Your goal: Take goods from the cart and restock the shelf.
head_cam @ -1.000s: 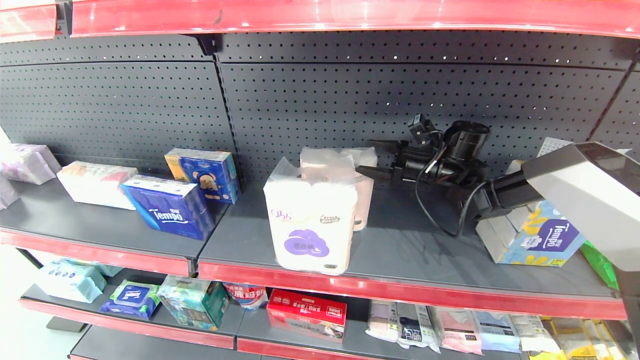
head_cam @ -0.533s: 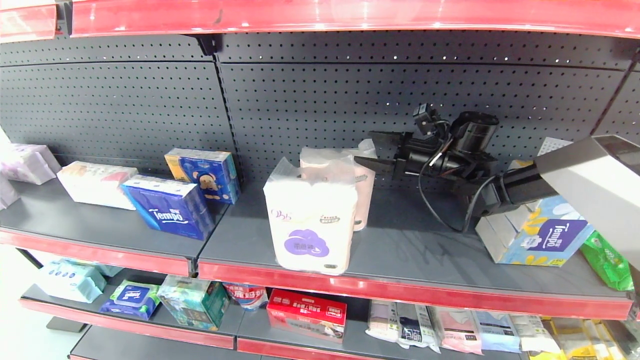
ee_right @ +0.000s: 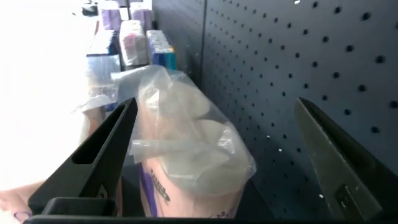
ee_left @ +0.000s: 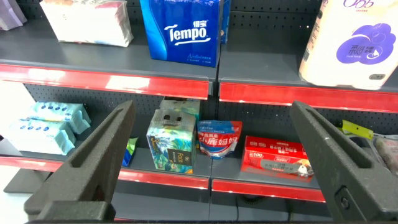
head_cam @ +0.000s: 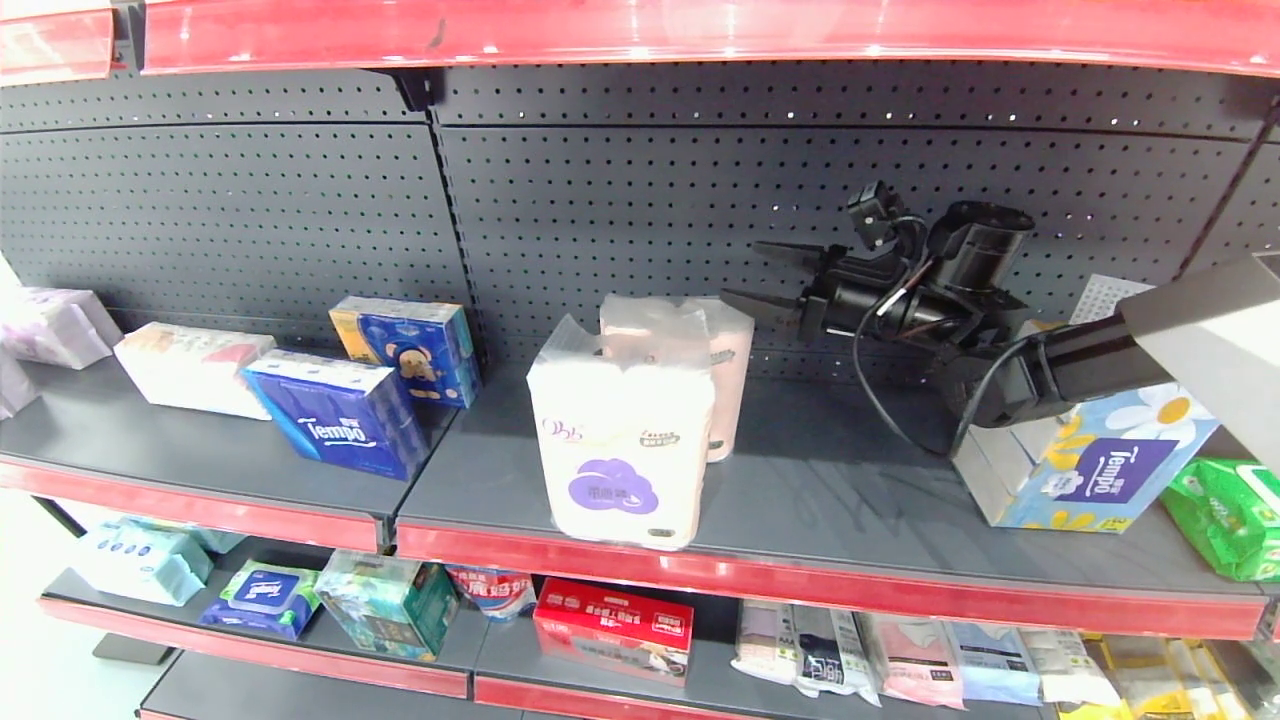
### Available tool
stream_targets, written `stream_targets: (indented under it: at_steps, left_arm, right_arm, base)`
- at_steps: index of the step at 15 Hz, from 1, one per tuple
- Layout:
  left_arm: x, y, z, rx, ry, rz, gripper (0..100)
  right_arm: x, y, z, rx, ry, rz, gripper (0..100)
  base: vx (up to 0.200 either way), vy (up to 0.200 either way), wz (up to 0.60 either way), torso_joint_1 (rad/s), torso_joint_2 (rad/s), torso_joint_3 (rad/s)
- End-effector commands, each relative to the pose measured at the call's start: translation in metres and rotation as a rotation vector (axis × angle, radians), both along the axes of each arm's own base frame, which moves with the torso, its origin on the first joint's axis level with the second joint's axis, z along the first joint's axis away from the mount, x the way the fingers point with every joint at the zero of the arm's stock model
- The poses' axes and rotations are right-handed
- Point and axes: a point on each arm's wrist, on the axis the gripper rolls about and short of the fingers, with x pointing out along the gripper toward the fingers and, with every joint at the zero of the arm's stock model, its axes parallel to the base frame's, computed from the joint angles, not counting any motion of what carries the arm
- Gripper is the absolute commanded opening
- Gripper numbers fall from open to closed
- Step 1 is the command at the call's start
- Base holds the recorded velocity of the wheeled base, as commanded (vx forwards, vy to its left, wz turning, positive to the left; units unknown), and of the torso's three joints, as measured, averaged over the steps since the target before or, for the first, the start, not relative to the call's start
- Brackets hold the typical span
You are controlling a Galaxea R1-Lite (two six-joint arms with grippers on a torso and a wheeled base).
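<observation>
Two end effectors stand wide open, both empty. The right end effector (head_cam: 768, 276) hangs above the middle shelf (head_cam: 830, 500), close to the pegboard (head_cam: 620, 190), its fingers pointing at the top of the pink toilet-roll pack (head_cam: 724, 380). That pack stands upright directly behind a white toilet-roll pack (head_cam: 620, 440) at the shelf's front edge. The left end effector (ee_left: 211, 158) sits lower, facing a red box (ee_left: 277, 163) on the shelf below.

On the shelf (head_cam: 800, 490), lettering is borne by the blue tissue pack (head_cam: 335, 425) and the flowered tissue box (head_cam: 1095, 470); smaller print is unreadable.
</observation>
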Motion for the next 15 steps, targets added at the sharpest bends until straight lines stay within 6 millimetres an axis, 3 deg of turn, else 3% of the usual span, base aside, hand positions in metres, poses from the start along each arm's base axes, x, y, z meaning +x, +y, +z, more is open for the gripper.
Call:
stream_targets:
  at_steps: [1, 10, 15]
  left_arm:
    - [0.0, 0.0, 0.0, 0.0, 0.0, 0.001, 100]
    - [0.0, 0.0, 0.0, 0.0, 0.0, 0.001, 100]
    - [0.0, 0.0, 0.0, 0.0, 0.0, 0.001, 100]
  right_arm:
    - [-0.009, -0.002, 0.007, 0.004, 0.001, -0.024, 100]
    - [-0.044, -0.009, 0.033, 0.086, 0.066, -0.209, 100]
    - [-0.077, -0.009, 0.047, 0.125, 0.099, -0.248, 100]
  base:
    - [0.0, 0.0, 0.0, 0.0, 0.0, 0.0]
    - [0.0, 0.0, 0.0, 0.0, 0.0, 0.0]
    - [0.0, 0.0, 0.0, 0.0, 0.0, 0.0]
